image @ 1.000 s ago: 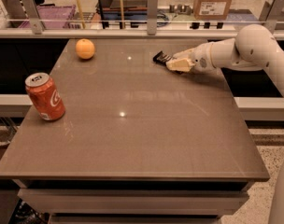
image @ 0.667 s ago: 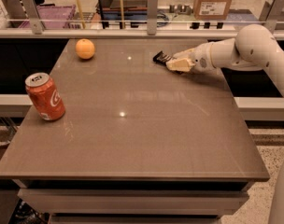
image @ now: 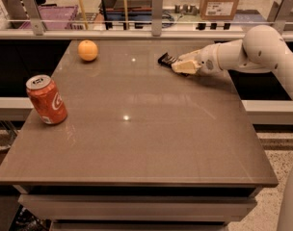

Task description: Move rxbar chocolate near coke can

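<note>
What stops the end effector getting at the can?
Probably nothing, so likely yes. The end effector is at the far right, by the bar; the can stands at the near left. The orange sits farther back, off the line between them. Its reach is unclear.

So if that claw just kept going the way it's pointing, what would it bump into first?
The rxbar chocolate, right at the tip of the claw. Beyond it, bare table leftward, probably passing between orange and coke can.
</note>
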`<state>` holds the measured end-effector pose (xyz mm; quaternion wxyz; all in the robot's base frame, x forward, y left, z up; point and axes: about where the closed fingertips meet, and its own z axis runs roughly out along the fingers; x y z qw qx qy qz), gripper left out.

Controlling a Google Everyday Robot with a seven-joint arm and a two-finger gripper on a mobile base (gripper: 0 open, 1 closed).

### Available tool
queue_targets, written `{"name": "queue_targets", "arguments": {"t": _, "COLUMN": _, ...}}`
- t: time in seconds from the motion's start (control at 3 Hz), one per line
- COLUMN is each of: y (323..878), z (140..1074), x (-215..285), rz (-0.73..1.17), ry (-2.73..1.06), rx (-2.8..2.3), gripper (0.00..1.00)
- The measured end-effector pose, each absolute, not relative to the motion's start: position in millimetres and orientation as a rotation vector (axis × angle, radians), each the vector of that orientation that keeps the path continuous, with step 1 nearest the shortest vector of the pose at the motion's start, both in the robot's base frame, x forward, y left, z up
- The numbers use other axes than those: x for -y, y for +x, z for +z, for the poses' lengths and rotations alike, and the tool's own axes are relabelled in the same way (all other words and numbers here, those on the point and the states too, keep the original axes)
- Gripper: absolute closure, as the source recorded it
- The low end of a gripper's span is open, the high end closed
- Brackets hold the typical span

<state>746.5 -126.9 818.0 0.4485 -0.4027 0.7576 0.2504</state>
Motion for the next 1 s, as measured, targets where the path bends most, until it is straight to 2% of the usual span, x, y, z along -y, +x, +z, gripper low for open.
{"name": "queue_targets", "arguments": {"t": 1.0, "y": 735.9, "z": 852.8, "x": 130.5, "rz": 0.557, "ry": -1.003, "rx": -1.870, "gripper": 1.00}}
